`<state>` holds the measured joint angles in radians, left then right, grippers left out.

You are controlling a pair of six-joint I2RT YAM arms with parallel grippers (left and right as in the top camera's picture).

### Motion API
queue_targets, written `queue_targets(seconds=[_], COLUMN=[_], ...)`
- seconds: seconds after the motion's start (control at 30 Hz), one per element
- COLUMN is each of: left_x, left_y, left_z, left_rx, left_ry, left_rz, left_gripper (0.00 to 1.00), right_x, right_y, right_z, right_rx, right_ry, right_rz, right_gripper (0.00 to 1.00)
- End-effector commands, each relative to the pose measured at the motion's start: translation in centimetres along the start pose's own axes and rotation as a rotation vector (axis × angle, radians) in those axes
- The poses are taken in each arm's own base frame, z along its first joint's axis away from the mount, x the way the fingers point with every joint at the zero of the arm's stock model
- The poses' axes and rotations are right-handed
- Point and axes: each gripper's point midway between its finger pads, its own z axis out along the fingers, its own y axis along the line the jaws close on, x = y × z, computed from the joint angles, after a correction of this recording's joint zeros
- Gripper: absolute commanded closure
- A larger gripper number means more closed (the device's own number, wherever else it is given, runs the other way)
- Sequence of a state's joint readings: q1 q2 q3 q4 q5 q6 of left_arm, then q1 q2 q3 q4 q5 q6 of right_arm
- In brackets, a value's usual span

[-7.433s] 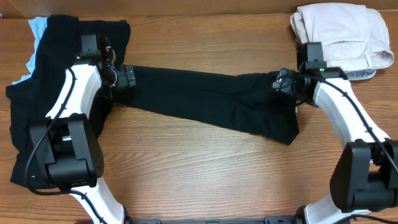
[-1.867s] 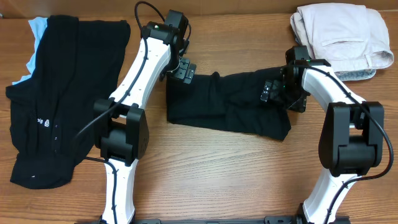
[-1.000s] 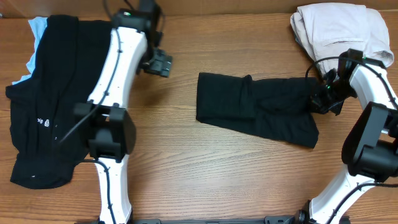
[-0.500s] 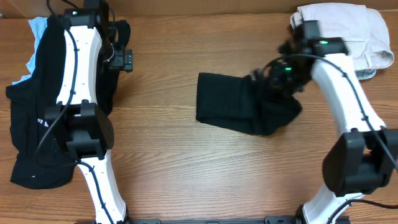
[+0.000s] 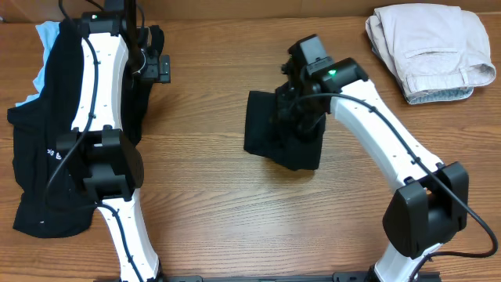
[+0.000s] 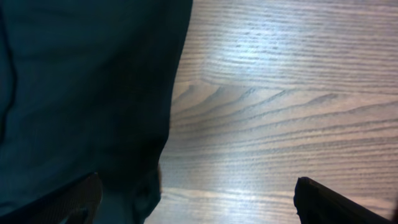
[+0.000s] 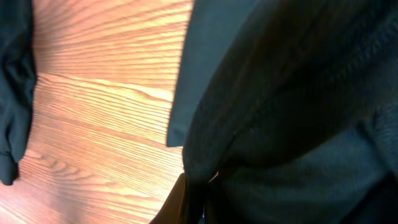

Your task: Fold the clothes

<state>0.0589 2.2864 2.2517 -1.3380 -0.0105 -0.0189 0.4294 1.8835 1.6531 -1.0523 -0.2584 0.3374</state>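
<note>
Overhead: black garment [image 5: 262, 135] directly beneath, and within, the right hand [image 5: 296, 106].

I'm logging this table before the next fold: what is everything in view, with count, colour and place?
folded black garment: one, black, table centre, bunched at the right gripper
black clothes pile: one heap, black, left edge
light blue garment: one, pale blue, peeking from under the pile, top-left corner
beige folded garment: one, off-white, top-right corner
table: one, brown wood
left gripper: one, open, over the pile's right edge
right gripper: one, shut on the folded black garment
</note>
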Motion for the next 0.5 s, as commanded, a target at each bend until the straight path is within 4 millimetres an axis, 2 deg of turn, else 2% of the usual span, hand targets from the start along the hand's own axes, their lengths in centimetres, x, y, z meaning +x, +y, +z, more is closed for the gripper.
queue_targets(seconds=[0.0, 0.17, 0.27, 0.47], left_x=[0.6, 1.3, 1.8, 1.7], left_y=[-1.0, -1.0, -1.0, -1.2], left_z=[0.9, 2.5, 3.1, 3.4], left_rx=[0.039, 0.038, 0.038, 0.042], left_ry=[0.02, 0.047, 0.064, 0.058], left_rz=[0.019, 0.019, 0.018, 0.021], left_gripper=[0.0, 0.0, 0.0, 0.0], right_x=[-1.2, -2.3, -2.9, -4.5], right_y=[2.6, 4.3, 5.1, 5.5], right_z=[-1.5, -0.7, 0.7, 6.2], right_rx=[-0.036, -0.038, -0.046, -0.049], right_ry=[-0.084, -0.147, -0.166, -0.182], right_rz=[-0.023, -0.052, -0.073, -0.078], right_gripper=[0.96, 0.96, 0.95, 0.76])
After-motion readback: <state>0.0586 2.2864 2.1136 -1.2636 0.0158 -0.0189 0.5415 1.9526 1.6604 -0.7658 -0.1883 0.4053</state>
